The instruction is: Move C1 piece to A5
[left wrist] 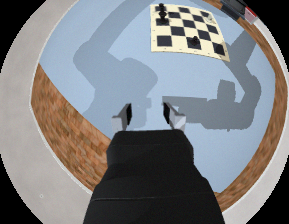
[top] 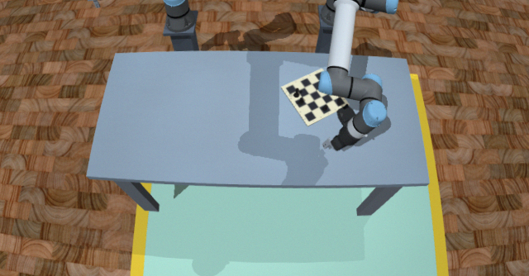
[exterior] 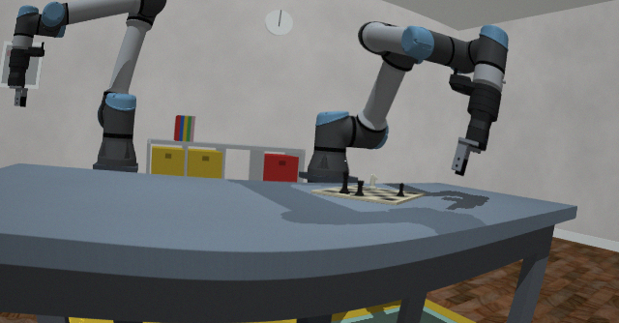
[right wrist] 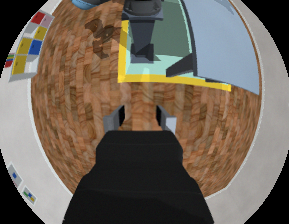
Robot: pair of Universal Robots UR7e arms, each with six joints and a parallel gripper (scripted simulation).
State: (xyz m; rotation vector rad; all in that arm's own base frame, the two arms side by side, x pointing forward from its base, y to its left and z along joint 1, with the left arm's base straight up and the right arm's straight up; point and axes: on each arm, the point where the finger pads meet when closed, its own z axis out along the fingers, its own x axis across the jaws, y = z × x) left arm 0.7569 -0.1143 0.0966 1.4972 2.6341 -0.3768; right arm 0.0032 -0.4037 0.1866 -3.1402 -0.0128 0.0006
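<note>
While the left gripper [top: 326, 145] [exterior: 459, 169] [left wrist: 147, 109] is held wide open, the square cream-and-black chessboard [top: 316, 101] [exterior: 379, 196] [left wrist: 185, 32] is situated below and beside it; which upright black or white chess piece [top: 297, 93] [exterior: 344, 185] [left wrist: 162, 14] occupies C1 cannot be determined.
</note>
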